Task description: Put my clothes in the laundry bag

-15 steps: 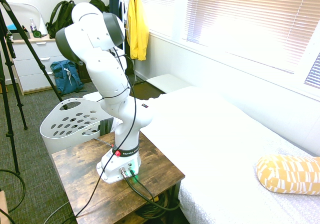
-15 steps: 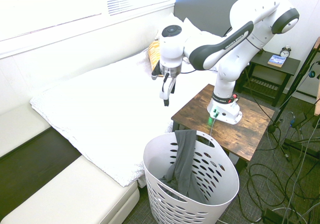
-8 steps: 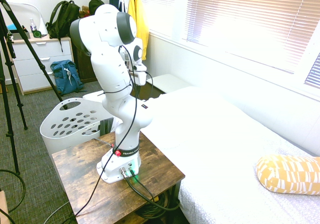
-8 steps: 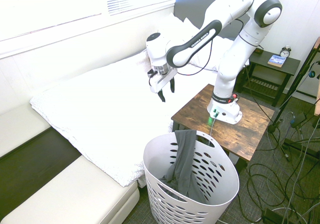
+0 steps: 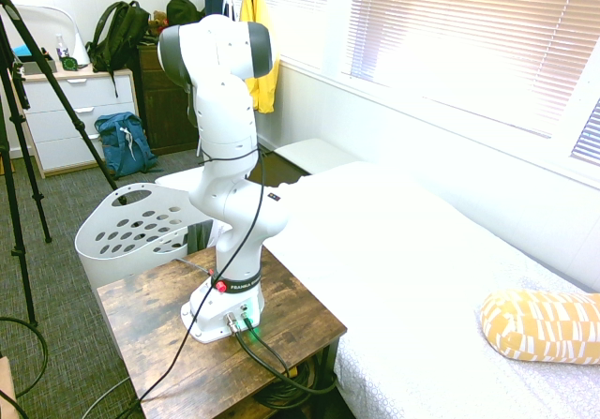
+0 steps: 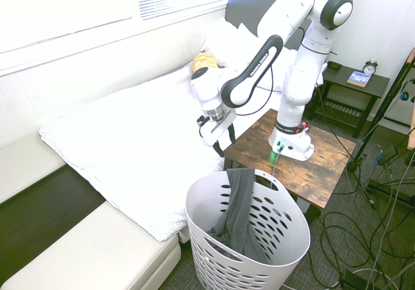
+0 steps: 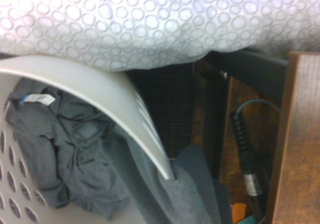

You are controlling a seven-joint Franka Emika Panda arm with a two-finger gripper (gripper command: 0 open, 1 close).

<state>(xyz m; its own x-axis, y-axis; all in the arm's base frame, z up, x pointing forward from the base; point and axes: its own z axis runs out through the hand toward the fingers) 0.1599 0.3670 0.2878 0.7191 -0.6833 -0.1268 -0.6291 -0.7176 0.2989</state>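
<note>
Second exterior view, centre of frame: the gripper (image 6: 219, 136) hung with its jaws apart and nothing between them, pointing steeply down just above the far rim of the laundry bag (image 6: 285, 235), between the bed (image 6: 130, 134) and the worktop (image 6: 311, 163). The clothes (image 6: 240, 212) lay mostly inside the bag, bunched on its floor, but one long fold ran up the inner wall and draped over the rim on the worktop side. The wrist view confirmed this: a grey heap (image 7: 75, 154) sat inside the perforated wall, while a strip of the same fabric crossed the white rim (image 7: 100, 98) and hung outside it.

Judged from this, the task was largely done; what was left appeared to be tucking the overhanging fold inside.

In the first exterior view, the arm's own body hid the gripper entirely, and only the bag's handle side (image 5: 131, 227) showed at left, its contents out of sight. How far the fold hung down outside the rim could not be made out in any view, since the wrist picture cut it off at its lower edge
</note>
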